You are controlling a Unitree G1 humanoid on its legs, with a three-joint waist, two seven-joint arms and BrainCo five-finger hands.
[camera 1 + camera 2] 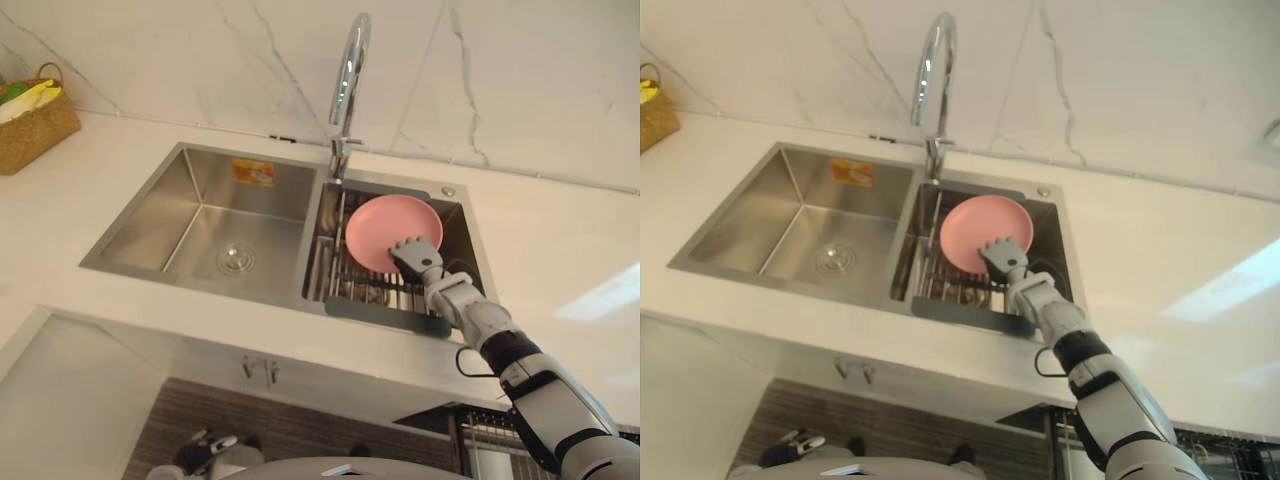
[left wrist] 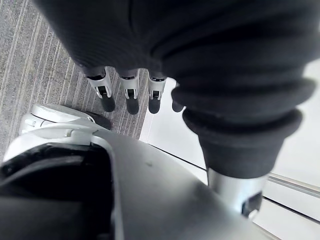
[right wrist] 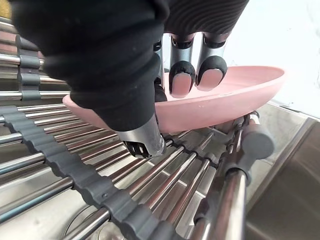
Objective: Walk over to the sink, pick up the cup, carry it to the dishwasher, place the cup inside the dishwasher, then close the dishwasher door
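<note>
1. Already at the sink (image 1: 150,215); the walk is done.
2. The task's thing reads as a pink dish (image 1: 385,225), just above the rack (image 3: 75,175) in the right basin.
3. Right hand (image 1: 415,255) pinches its rim, fingers inside and thumb beneath; the dish is slightly lifted. Left hand (image 2: 131,95) hangs relaxed.
4. Left to do: carry, load the dishwasher (image 1: 1225,450), close its door.

i see a plain pink dish (image 1: 375,225). the rack (image 3: 95,187) has silver rods with dark grey bands. the sink (image 1: 170,200) is brushed steel with an orange sticker (image 1: 253,172), the tap (image 1: 347,80) chrome. the wall (image 1: 180,50) is white marble with grey veins, the basket (image 1: 35,130) tan weave, the floor (image 2: 30,60) grey-striped.
</note>
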